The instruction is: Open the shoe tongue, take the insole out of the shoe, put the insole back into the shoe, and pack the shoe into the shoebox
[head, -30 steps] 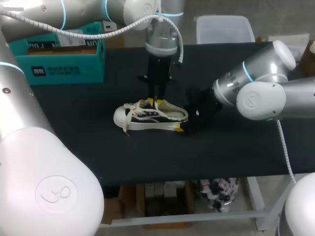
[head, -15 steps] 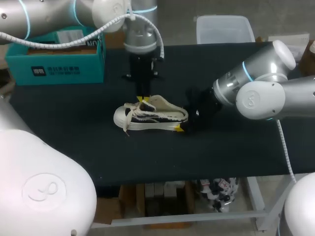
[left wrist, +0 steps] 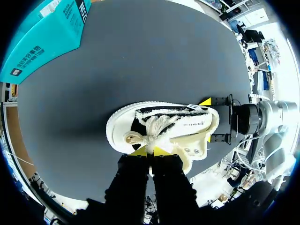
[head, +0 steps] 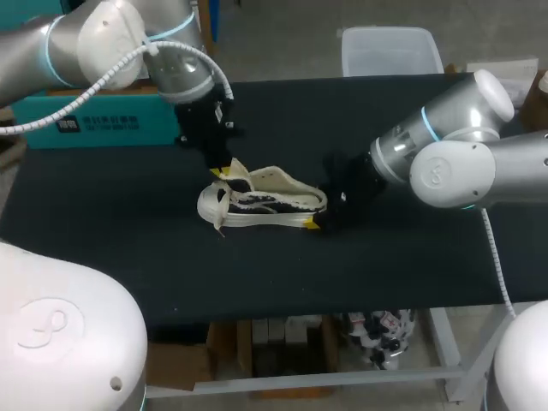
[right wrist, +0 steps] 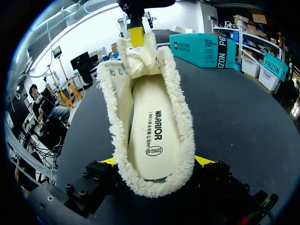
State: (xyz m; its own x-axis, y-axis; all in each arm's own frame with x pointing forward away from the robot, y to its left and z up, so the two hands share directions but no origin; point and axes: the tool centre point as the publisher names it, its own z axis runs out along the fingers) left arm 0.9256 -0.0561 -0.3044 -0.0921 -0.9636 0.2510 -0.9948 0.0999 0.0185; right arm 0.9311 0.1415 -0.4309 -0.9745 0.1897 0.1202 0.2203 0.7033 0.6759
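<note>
Shoe (head: pixel 261 201) is heel-clamped by the right tool (right wrist: pixel 155 161); left tool (left wrist: pixel 150 151) pinches the tongue (right wrist: pixel 136 54). Overpulling could drag it loose.

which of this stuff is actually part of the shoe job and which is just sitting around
Job: shoe, tongue, insole, teal shoebox, left gripper pinching the tongue, right gripper holding the shoe.
Lying about: clear plastic tub at the table's far edge.
</note>
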